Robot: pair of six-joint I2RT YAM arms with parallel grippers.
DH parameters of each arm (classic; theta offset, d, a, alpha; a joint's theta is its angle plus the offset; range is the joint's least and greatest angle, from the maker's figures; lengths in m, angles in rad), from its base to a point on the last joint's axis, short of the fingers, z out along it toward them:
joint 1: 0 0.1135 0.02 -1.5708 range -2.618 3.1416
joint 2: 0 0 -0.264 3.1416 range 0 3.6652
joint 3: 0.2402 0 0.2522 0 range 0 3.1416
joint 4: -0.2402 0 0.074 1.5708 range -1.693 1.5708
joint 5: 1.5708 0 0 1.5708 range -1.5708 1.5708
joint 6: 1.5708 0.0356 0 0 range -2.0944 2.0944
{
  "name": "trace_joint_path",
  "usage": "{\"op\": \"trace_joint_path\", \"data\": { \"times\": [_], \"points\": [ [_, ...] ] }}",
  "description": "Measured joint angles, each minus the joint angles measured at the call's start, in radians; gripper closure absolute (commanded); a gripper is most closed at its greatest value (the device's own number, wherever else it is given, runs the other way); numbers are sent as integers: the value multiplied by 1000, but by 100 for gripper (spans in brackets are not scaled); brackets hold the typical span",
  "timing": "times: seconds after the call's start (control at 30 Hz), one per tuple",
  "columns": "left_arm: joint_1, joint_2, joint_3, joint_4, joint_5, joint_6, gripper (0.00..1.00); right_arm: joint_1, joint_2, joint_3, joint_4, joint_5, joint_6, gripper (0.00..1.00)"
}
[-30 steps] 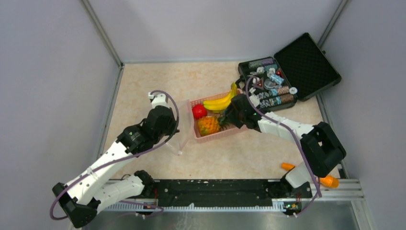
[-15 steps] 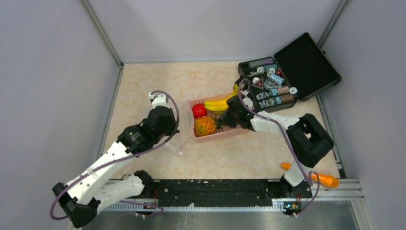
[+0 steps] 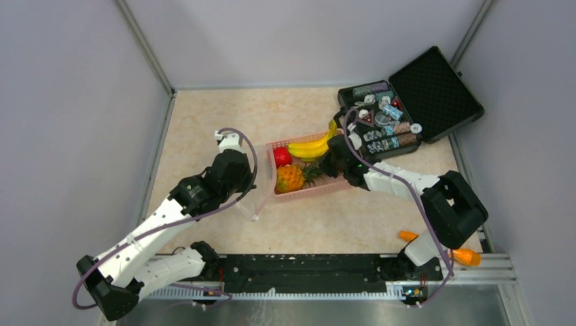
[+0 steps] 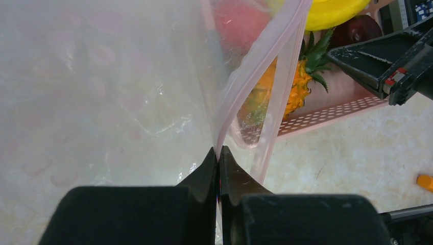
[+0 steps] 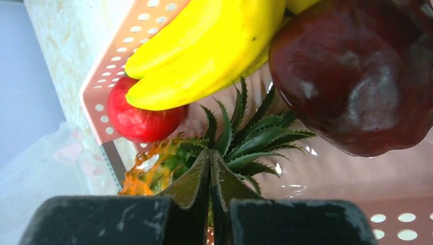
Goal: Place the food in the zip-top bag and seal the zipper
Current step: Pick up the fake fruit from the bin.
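Beige worktop [image 3: 326, 221], pink basket [image 3: 307, 194] centre: right jaws shut at the pineapple [image 3: 289, 178] crown (hold unclear) — left jaws pinch the zip-top bag [image 4: 102, 92] by its zipper [image 4: 257, 76], mouth just left of the basket.

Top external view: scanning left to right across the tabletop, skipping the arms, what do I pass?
zip-top bag → red fruit → banana bunch → open black case. The pineapple, the basket and the orange stick overlap these, so they are left out.

No legible text anywhere.
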Motion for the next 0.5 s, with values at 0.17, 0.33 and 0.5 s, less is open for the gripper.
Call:
{"op": "trace_joint_path", "data": {
  "times": [0.17,0.33,0.5],
  "points": [
    [0,0,0,6,1,1,100,0,-37,-3,-17,15,-34,79],
    [0,0,0,6,1,1,100,0,-46,0,-46,-8,-86,53],
    [0,-3,-2,6,0,1,100,0,-44,-1,-25,-72,-101,50]
  ]
}}
